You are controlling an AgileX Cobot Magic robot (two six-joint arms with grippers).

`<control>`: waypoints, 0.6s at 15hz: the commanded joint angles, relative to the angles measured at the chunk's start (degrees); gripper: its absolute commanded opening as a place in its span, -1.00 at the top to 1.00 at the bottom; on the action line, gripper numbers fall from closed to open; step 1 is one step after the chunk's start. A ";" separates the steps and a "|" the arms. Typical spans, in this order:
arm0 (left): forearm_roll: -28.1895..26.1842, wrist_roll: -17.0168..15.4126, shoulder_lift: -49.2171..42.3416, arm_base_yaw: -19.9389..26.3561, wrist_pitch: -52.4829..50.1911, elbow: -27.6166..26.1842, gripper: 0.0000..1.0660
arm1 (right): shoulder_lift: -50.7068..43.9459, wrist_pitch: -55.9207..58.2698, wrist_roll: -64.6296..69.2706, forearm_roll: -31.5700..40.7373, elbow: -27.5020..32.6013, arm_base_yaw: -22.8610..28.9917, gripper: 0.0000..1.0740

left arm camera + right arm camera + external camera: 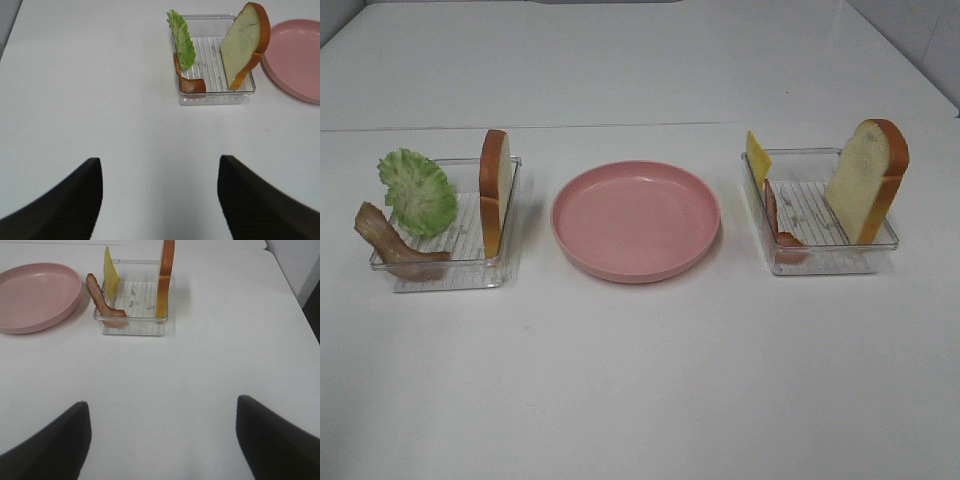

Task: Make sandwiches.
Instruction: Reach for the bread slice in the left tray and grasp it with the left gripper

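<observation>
- Left gripper (pixel 159 165): jaws spread wide over the bare white table (pixel 640 380); nothing between the fingers; well short of the left tray (pixel 445 278).
- Right gripper (pixel 162 402): jaws likewise wide apart; nothing gripped; well back from the right tray (pixel 825 262).
- Sandwich parts lay unstacked, split between two clear ribbed trays on either side of the round pink plate (pixel 636 221); each tray sat just beside the plate without touching it.
- Left tray: left bread slice (pixel 494 190) stood upright on edge against the wall nearest the plate; green lettuce leaf (pixel 417 191) leaned at the outer side, rising above the rim; left bacon strip (pixel 390 243) sat in the front outer corner, one end sticking up over the rim.
- Right tray: right bread slice (pixel 867 180) leaned tilted against the outer wall, orange-brown crust facing outward; yellow cheese slice (pixel 758 158) stood upright at the back corner on the plate side; right bacon strip (pixel 780 225) ran along that same wall, curling down to the front corner.
</observation>
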 commanded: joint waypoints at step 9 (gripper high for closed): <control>-11.23 4.35 47.56 0.11 4.41 -26.93 -0.23 | -0.69 -0.74 0.29 -0.57 0.00 0.00 -0.41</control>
